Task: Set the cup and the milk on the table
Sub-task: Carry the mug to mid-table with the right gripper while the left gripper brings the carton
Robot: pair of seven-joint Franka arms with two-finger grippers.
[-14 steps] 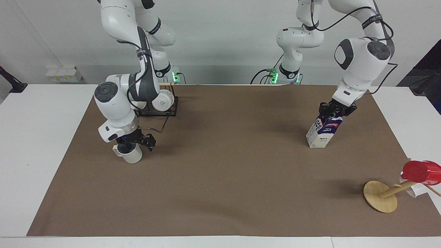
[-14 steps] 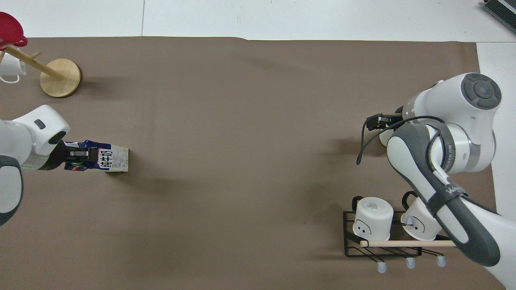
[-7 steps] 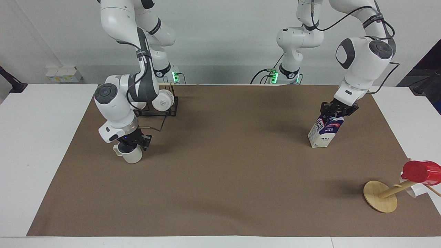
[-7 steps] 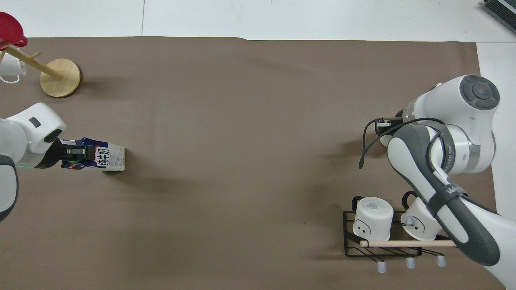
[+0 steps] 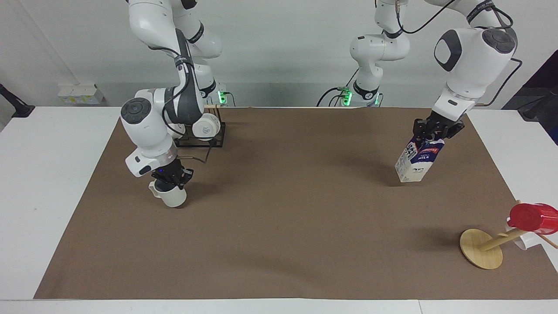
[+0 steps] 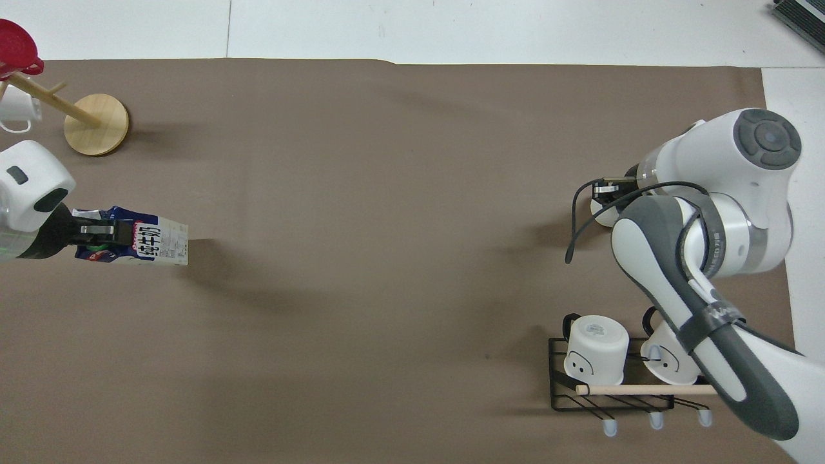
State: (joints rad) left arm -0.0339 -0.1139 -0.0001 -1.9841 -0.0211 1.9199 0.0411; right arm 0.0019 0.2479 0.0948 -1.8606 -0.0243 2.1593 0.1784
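Observation:
The milk (image 5: 418,161) is a blue-topped carton. It hangs tilted in my left gripper (image 5: 437,132), which is shut on its top, a little above the brown mat (image 5: 283,226) at the left arm's end. In the overhead view the milk (image 6: 155,240) sticks out from the left gripper (image 6: 97,230). The off-white cup (image 5: 173,197) is tilted under my right gripper (image 5: 171,181), which is shut on its rim, low over the mat at the right arm's end. In the overhead view the right arm hides most of the cup (image 6: 601,216).
A black wire rack (image 5: 218,139) with two upturned white mugs (image 6: 596,351) stands nearer to the robots than the cup. A wooden mug tree (image 5: 481,248) with a red cup (image 5: 534,216) and a white mug stands at the left arm's end, farther from the robots than the milk.
My left arm has lifted the milk off the mat and carried it toward its own end. My right gripper has shut on the cup's rim and tilted the cup.

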